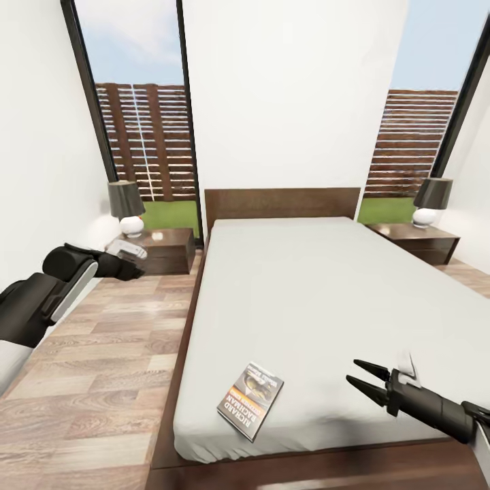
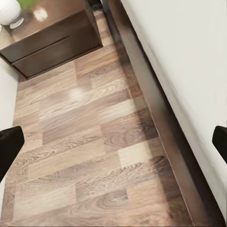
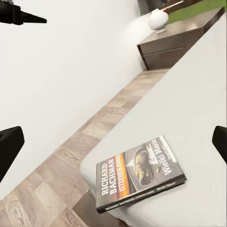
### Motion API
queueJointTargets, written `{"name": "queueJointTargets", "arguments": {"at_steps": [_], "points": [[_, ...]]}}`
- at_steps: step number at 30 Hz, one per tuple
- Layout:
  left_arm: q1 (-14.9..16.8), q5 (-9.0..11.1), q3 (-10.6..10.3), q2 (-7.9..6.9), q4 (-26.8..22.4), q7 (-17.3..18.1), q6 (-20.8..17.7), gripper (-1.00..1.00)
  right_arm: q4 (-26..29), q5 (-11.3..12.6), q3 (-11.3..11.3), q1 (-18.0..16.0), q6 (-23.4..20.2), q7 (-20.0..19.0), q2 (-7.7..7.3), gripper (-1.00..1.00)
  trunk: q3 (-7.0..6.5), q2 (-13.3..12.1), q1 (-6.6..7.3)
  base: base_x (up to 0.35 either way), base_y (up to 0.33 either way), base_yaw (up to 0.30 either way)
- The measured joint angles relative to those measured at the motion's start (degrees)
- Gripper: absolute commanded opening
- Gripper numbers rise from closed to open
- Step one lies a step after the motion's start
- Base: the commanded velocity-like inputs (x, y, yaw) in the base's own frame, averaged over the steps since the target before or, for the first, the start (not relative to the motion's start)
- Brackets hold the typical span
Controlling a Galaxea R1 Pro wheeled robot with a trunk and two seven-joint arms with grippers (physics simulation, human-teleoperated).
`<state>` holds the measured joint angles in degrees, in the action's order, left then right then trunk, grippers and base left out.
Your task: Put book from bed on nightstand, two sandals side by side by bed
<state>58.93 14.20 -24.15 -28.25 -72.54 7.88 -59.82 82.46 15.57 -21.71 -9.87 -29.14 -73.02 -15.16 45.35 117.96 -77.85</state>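
The right gripper [image 1: 359, 378] hangs wide open and empty near the book [image 1: 250, 399], which lies flat on the bed [image 1: 306, 286]; the left gripper [image 2: 113, 146] is open too.

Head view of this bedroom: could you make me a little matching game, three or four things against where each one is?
Things:
1. dark grey paperback book with orange band
2. right gripper
3. left gripper
4. dark-shaded lamp with white base

Places:
A. over the wood-plank floor, beside the left nightstand
B. on the right nightstand
C. flat on the pale grey mattress, near its foot corner
D. above the mattress, fingers open, beside the book

Pairs: 1-C, 2-D, 3-A, 4-B
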Motion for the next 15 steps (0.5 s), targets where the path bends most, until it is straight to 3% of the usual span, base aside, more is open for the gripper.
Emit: {"name": "queueJointTargets", "arguments": {"at_steps": [5,7,11,15], "points": [[-1.54,0.06,0.01,0.01,3.96,0.02,-0.01,1.0,-0.08,-0.06,0.03,-1.16,-1.94,2.04,-0.18,1.0,-0.9,-2.0,1.1,0.0,0.0,0.0],[-2.86,0.09,0.02,-0.01,7.23,0.04,-0.01,1.0,-0.09,-0.14,0.0,-2.21,-5.12,2.88,-0.28,1.0,-1.26,-2.81,1.54,0.0,0.0,0.0],[-3.9,0.11,0.03,-0.06,10.28,0.08,-0.01,1.0,-0.1,-0.14,-0.14,-2.82,-7.34,3.34,-0.39,1.0,-1.98,-4.41,2.42,0.0,0.0,0.0],[-5.52,0.14,0.04,-0.19,14.08,0.11,0.67,1.0,-0.52,-0.19,-1.43,-3.25,-9.11,3.68,-1.04,1.0,-2.69,-6.02,3.3,0.0,0.0,0.0]]}}
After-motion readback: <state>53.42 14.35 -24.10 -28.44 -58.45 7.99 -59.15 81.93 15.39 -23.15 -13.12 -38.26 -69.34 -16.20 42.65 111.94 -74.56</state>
